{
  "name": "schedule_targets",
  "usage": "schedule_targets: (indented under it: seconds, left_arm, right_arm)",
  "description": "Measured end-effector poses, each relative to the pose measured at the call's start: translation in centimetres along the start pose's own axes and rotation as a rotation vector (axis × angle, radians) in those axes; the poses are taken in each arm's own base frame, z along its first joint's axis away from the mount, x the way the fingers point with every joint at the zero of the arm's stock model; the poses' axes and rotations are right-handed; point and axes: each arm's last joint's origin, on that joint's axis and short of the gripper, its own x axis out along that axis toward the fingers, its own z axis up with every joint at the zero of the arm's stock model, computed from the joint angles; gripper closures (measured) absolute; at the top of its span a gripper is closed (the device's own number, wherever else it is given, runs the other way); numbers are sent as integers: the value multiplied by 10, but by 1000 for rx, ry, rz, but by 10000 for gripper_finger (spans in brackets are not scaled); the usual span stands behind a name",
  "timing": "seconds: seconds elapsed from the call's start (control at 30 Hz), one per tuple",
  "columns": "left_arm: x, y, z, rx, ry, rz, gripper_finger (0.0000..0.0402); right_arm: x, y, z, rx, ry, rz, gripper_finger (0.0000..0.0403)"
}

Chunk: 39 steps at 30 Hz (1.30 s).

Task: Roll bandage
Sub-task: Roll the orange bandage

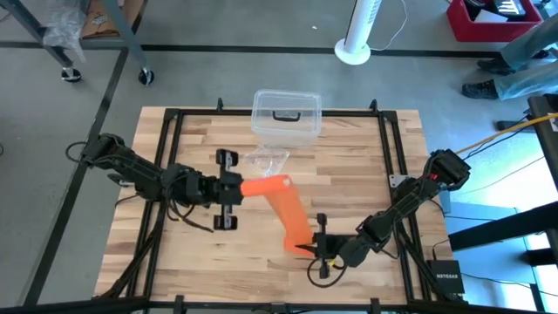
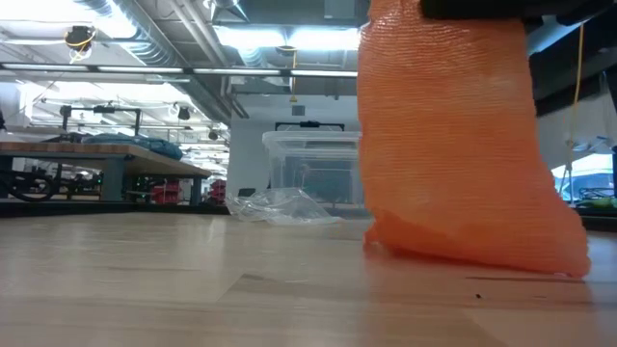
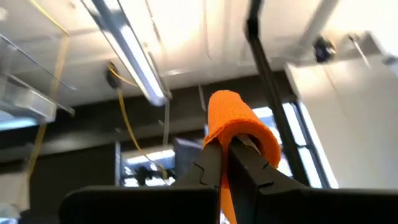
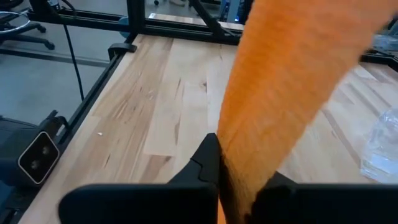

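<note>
The bandage [image 1: 283,209] is a bright orange strip stretched slantwise over the middle of the table, from my left gripper [image 1: 242,186] to my right gripper [image 1: 312,249]. Each gripper is shut on one end of it. In the left wrist view the strip curls over the fingertips of my left gripper [image 3: 227,146], which points slanting upward. In the right wrist view the strip runs away from my right gripper [image 4: 239,186] across the wood. The low view shows the bandage [image 2: 453,145] as a wide orange sheet coming down to the tabletop. My left gripper pinches the bandage's left end [image 3: 239,127] between its two fingers. The cloth folds over the fingertips in a rounded curl, and the fingers slant upward. This end is lifted clear of the table. My right gripper pinches the bandage's near end [image 4: 239,165] between its two fingers, coming nearly level from the table's right near side. The fingers lie along the strip. The strip climbs away from them, and its lower part [image 2: 472,253] seems to touch the tabletop.
A clear plastic box with a dark handle [image 1: 286,113] stands at the table's far edge. A small transparent plastic piece [image 1: 266,161] lies just in front of it, close to the left gripper. A black frame [image 1: 397,166] borders the wooden top.
</note>
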Motion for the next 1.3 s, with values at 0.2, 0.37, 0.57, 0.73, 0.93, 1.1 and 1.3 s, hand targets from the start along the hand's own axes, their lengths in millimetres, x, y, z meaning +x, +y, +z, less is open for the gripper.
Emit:
schedule_targets:
  seconds: [0.2,0.37,0.57,0.73,0.93,1.1,1.3]
  left_arm:
    - [-1,2,-19,88,199,31,399]
    - [-5,1,-28,311,388,155,398]
    - [-12,-6,-36,518,571,172,398]
    - [-18,-11,-46,550,681,130,399]
    - [-27,-11,-55,511,741,126,399]
    - [-28,-10,-56,509,745,131,398]
    - [-28,-8,-57,490,743,144,398]
  right_arm:
    - [0,0,0,0,0,1,398]
    - [-4,7,5,1,-15,25,398]
    - [-6,19,29,-81,-18,40,398]
    - [-7,23,55,-182,74,28,398]
    - [-12,24,83,-286,120,0,398]
    - [-17,23,103,-372,145,2,398]
    - [-41,12,141,-333,78,26,398]
